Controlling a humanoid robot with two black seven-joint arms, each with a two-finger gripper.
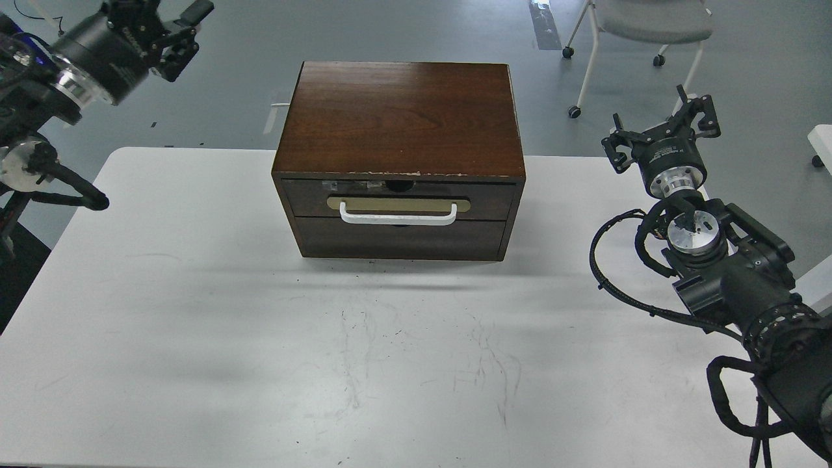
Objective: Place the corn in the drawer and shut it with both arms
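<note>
The dark brown cabinet [403,117] stands at the back middle of the white table [260,364]. Its drawer [305,197] is pushed in flush with the cabinet front, and its white bar handle [396,218] is free. The corn is not in view. My left gripper [174,34] is raised off the table at the top left, far from the cabinet, open and empty. My right gripper [662,129] is held up to the right of the cabinet, apart from it, with its claws spread open and empty.
A plain handleless dark panel [403,240] sits below the drawer. A grey wheeled chair [650,26] stands on the floor behind the table at the right. The thick right arm [734,286] hangs over the table's right edge.
</note>
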